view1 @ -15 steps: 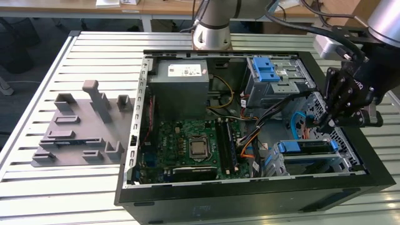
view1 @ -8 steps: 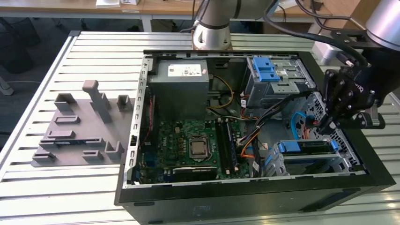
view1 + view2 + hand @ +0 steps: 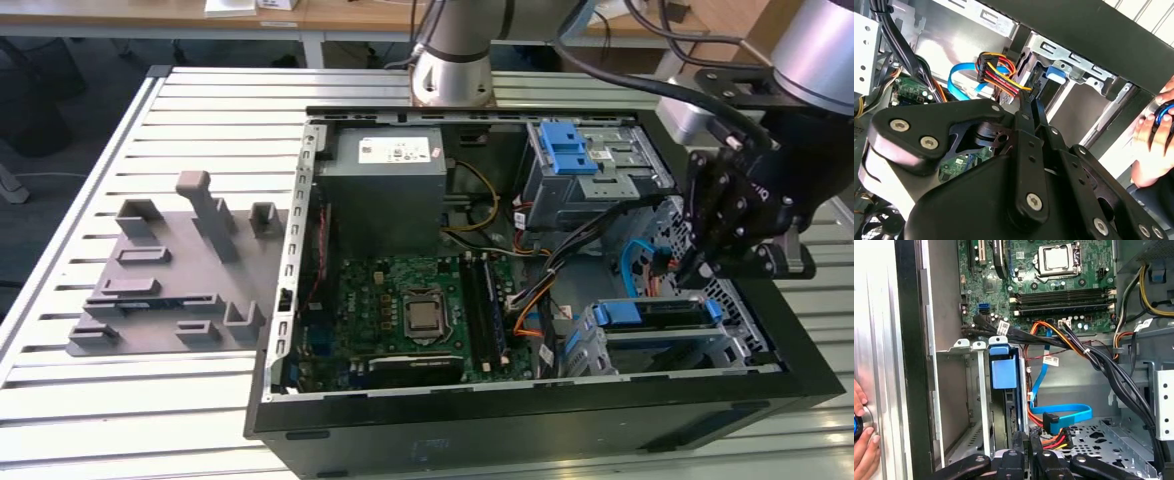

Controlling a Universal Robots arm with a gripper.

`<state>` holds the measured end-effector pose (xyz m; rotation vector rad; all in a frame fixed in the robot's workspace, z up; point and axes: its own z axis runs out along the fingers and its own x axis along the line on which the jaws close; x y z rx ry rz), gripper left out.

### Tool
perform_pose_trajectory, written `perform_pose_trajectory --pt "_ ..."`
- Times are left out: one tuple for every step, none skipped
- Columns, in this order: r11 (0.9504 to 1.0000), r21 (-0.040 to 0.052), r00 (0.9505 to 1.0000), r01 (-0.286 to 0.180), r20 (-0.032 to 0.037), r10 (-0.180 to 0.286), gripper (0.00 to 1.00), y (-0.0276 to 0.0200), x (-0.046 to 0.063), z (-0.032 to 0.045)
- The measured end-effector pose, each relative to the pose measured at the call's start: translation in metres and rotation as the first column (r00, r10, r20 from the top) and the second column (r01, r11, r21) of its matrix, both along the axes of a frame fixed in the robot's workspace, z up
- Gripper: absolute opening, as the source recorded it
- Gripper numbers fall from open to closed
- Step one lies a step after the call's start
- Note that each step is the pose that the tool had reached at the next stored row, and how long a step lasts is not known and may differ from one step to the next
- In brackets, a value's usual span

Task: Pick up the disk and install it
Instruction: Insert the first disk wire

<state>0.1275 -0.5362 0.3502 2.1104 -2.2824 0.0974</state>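
Just beyond your jaws, the disk sits on edge in the drive bay of the open computer case, its blue plastic frame facing up. Your jaws look nearly shut with something thin between them, poised right at the disk's rear end, beside the blue data cable and the red-and-yellow power connector. Past the case wall you can see a person's hand resting on the bench.
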Motion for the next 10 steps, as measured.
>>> perform_pose_trajectory --pt "1.0000 0.0011 1.0000 -0.001 0.0026 0.001 0.16 -0.0007 -0.0005 -0.0001" --pt "1.0000 0.0026 1.0000 -0.003 0.0053 0.003 0.16 -0.0015 -0.0009 -0.0004" --pt "1.0000 0.0045 1.0000 -0.005 0.0072 0.005 0.16 -0.0020 -0.0012 -0.0007" --pt "0.9999 0.0061 0.9999 -0.010 0.0083 0.010 0.16 -0.0021 -0.0012 -0.0012" --pt "0.9997 0.0067 0.9997 -0.022 0.0092 0.022 0.16 -0.0021 -0.0011 -0.0014" --pt "0.9994 0.0071 0.9994 -0.034 0.0101 0.034 0.16 -0.0021 -0.0012 -0.0017" --pt "0.9989 0.0076 0.9989 -0.045 0.0111 0.045 0.16 -0.0022 -0.0012 -0.0020" --pt "0.9985 0.0082 0.9985 -0.054 0.0120 0.054 0.16 -0.0022 -0.0012 -0.0023" --pt "0.9982 0.0100 0.9982 -0.059 0.0133 0.059 0.16 -0.0024 -0.0014 -0.0028" --pt "0.9980 0.0148 0.9980 -0.062 0.0150 0.061 0.16 -0.0027 -0.0017 -0.0032"
